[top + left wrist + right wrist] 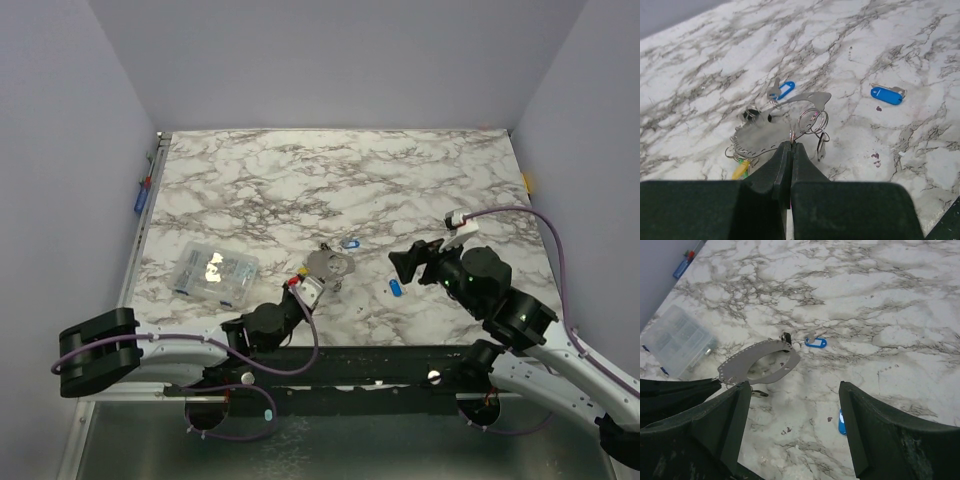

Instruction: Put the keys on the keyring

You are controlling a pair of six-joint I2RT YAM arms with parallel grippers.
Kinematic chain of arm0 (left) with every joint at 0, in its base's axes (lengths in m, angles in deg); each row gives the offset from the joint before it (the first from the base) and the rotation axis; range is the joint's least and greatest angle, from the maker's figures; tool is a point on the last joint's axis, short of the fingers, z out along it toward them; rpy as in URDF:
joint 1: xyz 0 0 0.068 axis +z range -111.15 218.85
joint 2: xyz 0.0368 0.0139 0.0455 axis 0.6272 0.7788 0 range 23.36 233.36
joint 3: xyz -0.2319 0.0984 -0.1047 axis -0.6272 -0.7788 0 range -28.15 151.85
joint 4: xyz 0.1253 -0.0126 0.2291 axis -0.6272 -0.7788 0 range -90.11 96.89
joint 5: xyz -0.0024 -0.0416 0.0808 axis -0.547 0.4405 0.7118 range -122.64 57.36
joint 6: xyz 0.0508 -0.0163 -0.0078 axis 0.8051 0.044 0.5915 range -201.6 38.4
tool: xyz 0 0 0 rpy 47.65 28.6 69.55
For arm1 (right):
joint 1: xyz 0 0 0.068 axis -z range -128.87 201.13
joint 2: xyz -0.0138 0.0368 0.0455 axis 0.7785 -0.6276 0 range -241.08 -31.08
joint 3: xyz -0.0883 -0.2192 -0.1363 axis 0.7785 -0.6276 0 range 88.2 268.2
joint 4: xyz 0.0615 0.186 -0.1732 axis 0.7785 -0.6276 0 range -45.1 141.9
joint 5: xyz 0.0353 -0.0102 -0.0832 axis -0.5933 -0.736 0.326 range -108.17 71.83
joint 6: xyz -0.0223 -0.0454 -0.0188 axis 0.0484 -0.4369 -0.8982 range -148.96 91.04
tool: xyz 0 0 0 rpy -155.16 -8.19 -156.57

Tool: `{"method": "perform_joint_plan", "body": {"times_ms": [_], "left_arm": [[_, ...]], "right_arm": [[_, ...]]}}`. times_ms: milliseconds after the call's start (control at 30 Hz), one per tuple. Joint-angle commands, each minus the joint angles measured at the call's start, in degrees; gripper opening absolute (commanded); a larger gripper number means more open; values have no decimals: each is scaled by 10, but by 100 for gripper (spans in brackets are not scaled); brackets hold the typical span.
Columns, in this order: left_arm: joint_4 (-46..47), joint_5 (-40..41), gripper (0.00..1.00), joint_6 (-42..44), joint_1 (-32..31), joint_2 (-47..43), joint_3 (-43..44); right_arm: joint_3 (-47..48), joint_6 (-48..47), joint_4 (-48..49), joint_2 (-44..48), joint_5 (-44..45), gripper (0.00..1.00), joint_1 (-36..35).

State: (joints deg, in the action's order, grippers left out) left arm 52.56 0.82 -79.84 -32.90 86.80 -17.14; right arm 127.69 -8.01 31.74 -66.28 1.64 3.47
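Note:
The keyring (pixel 760 136) is a flat grey metal loop with small holes along its rim and thin wire rings (pixel 812 121) hanging from it. It is held above the marble, seen as the keyring (pixel 331 266) from above and the keyring (pixel 760 365) in the right wrist view. My left gripper (pixel 791 145) is shut on one of its wire rings. A yellow-tagged key (pixel 740 170) and a bare metal key (pixel 821 148) hang from it. Two blue-tagged keys lie loose, one key (pixel 782 90) just behind the keyring and one key (pixel 887 95) to the right. My right gripper (pixel 792 387) stands open and empty above the tabletop, the second blue key (pixel 841 422) beside its right finger.
A clear plastic box (pixel 213 272) with small parts lies left of the keyring, also visible as the box (pixel 675 337). A blue and red item (pixel 141 195) sits on the table's left rail. Grey walls enclose the marble tabletop (pixel 340 180) on three sides.

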Motion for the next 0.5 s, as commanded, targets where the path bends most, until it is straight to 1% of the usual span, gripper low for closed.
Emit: {"method": "perform_joint_plan", "body": {"times_ms": [0,300,467], "left_arm": [[78,-57,0,125,-1,-53,-25],[78,-119,0,270,-1,-134,-42],[78,-140,0,310,1,-158,-37]], "right_arm": [[-12,-32,52,1,-59,80,-3],[-18,-71,114,-19,-140,80,-3],[-15,-87,149,-31,-181,80,-3]]}}
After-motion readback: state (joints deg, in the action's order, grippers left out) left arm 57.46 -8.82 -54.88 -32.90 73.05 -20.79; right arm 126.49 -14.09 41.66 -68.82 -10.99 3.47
